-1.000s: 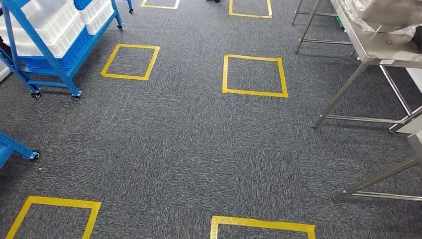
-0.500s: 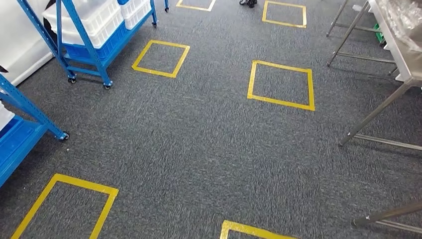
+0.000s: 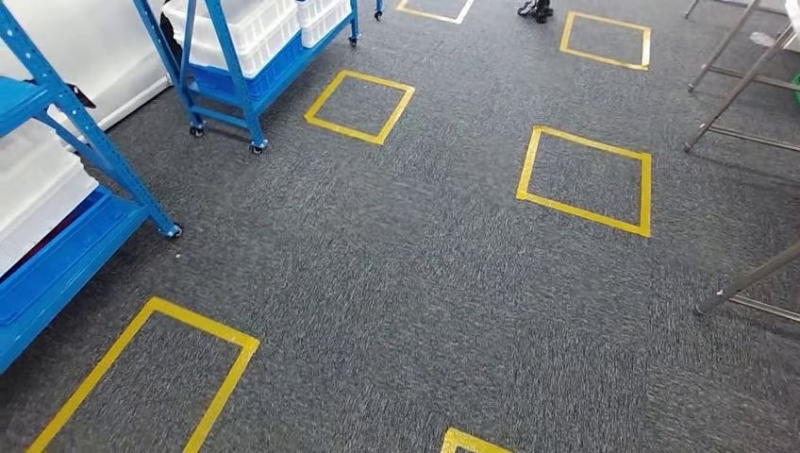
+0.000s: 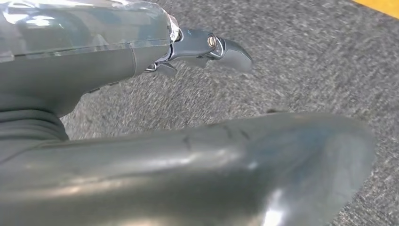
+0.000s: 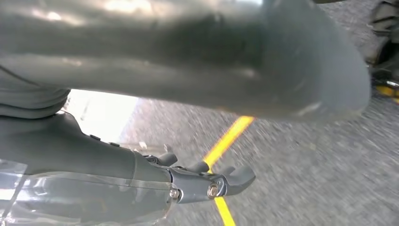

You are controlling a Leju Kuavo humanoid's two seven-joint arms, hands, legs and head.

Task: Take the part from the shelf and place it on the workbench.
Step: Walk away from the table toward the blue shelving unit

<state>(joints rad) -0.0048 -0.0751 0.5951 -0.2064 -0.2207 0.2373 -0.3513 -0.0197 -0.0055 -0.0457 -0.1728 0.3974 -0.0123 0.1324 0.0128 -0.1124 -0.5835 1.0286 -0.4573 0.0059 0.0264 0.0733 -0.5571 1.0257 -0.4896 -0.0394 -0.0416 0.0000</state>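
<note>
**Clerk:** Item one, the floor.

**Me:** Dark grey speckled carpet (image 3: 396, 283), marked with square outlines of yellow tape. One yellow tape square (image 3: 586, 180) lies ahead to my right, another (image 3: 359, 106) ahead near the farther rack, a third (image 3: 151, 377) close by on my left.

**Clerk:** Item two, shelving.

**Me:** Near blue metal shelf rack on castors (image 3: 66, 208), at my left edge, with a white plastic bin (image 3: 33, 189) on its lower level. Farther blue metal wheeled rack (image 3: 247, 57), up the room, carrying white plastic crates (image 3: 245, 28). A white wall panel (image 3: 85, 47) stands behind both.

**Clerk:** Item three, the workbench.

**Me:** Bare steel table legs and crossbars (image 3: 736, 85) at my far right, and one slanting steel leg (image 3: 750, 281) nearer. The top is out of frame.

**Clerk:** Item four, your hands.

**Me:** My left hand (image 4: 141, 94), grey cover and thick thumb, fingers apart, holding nothing, hanging above the carpet. My right hand (image 5: 155, 155), likewise: fingers spread, nothing in them, over carpet and a strip of yellow tape (image 5: 226, 150).

**Clerk:** Item five, the part.

**Me:** I cannot pick it out. The bins and crates on the blue racks are too distant and too edge-on to show their contents.
</note>
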